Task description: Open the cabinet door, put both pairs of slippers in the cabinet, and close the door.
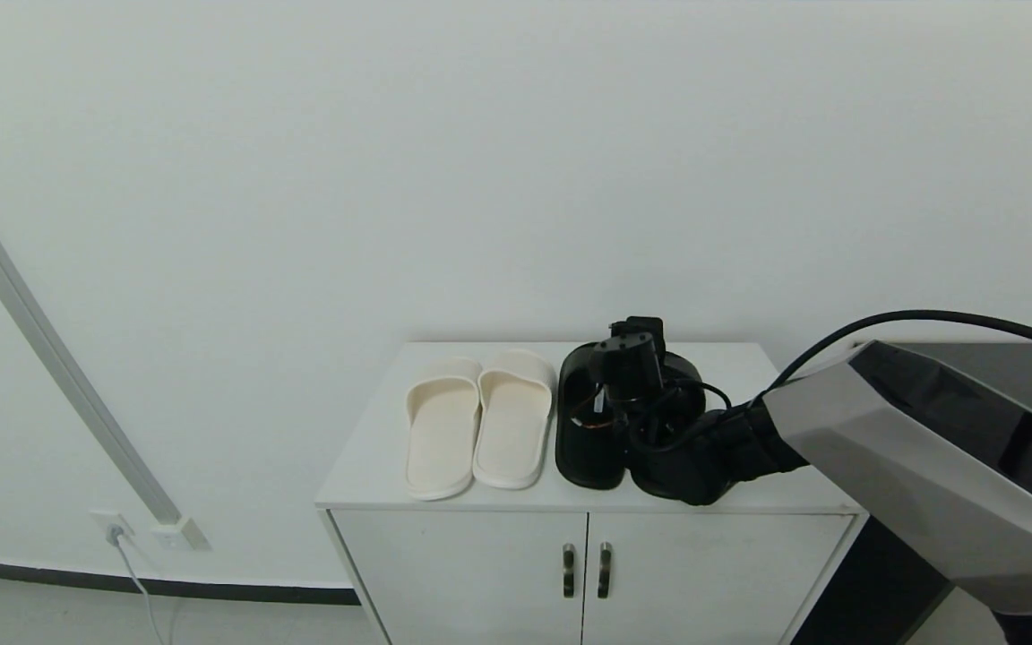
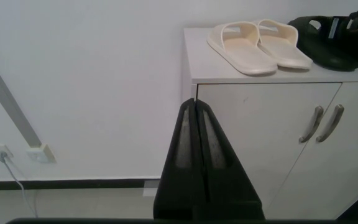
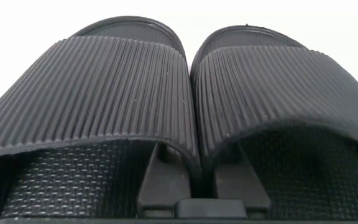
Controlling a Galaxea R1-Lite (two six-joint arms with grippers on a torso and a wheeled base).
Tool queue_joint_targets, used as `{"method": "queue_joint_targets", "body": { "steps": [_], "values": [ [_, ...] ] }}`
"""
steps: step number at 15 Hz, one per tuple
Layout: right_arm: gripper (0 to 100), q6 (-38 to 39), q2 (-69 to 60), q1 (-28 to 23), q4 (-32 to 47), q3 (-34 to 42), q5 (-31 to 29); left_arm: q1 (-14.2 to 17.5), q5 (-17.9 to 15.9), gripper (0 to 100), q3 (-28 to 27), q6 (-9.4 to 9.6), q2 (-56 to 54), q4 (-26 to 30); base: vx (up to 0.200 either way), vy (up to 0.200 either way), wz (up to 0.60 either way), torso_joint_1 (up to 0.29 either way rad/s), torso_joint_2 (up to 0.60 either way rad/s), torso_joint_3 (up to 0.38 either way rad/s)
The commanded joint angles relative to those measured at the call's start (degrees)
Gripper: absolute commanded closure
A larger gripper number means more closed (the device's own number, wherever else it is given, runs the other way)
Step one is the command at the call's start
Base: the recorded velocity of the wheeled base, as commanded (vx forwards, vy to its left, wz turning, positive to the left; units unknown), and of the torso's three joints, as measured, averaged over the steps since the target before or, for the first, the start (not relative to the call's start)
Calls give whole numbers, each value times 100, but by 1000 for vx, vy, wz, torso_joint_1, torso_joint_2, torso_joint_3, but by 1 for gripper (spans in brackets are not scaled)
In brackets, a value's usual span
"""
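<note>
Right gripper (image 3: 202, 169): over the cabinet top (image 1: 364, 470), pushed into the black slippers (image 3: 129, 81) from the heel side. One of its fingers (image 3: 163, 183) sits in each slipper under the ribbed straps. The pair's two inner side walls stand between the fingers, which look pressed against them, so I read it as clamped on the pair at the middle. The slippers' soles are on the cabinet top.

White slippers (image 1: 476, 430): just to the left of the right gripper, side by side on the same top, right next to the black pair. Whether the two pairs touch, can't tell.

Cabinet doors (image 1: 462, 564): both closed. The two handles (image 1: 586, 570) are below the right gripper and slightly to its left, at the centre seam of the front.

Left gripper (image 2: 196, 109): fingers together, nothing between them. It points toward the cabinet's left front corner; how close it is, can't tell. Both pairs of slippers lie beyond it, up on the top.

Wall socket (image 1: 111, 528) with a cable plugged in: low on the wall, well to the left of the right gripper, past the cabinet's side.
</note>
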Motion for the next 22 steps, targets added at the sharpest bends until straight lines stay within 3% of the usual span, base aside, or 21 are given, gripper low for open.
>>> {"method": "queue_joint_targets", "body": {
  "steps": [1, 7, 10, 13, 16, 18, 21, 22],
  "values": [
    [100, -23, -87, 2, 2, 24, -14, 1, 0, 100, 2, 0, 8, -1, 0, 0, 0, 0, 0, 0],
    [100, -348, -1001, 204, -51, 991, 39, 1, 9, 100, 2, 0, -1, -1, 0, 0, 0, 0, 0, 0],
    [100, -586, -1889, 415, -104, 1922, 610, 1, 9, 100, 2, 0, -1, -1, 0, 0, 0, 0, 0, 0],
    [100, -1122, -2855, 529, -675, 3197, 1436, 1, 9, 100, 2, 0, -1, -1, 0, 0, 0, 0, 0, 0],
    [100, -1719, -3805, 538, -1580, 4647, 2957, 1, 9, 100, 2, 8, -1, -1, 0, 0, 0, 0, 0, 0],
    [100, -1737, -4130, 512, -1598, 5034, 3572, 1, 9, 100, 2, 8, -1, -1, 0, 0, 0, 0, 0, 0],
    [100, -1746, -4824, 389, -1519, 5684, 5013, 1, 18, 100, 2, 0, -1, -1, 0, 0, 0, 0, 0, 0],
    [100, -1746, -4886, 389, -1448, 5754, 5154, 1, 18, 100, 2, 8, -1, -1, 0, 0, 0, 0, 0, 0]
  ]
}}
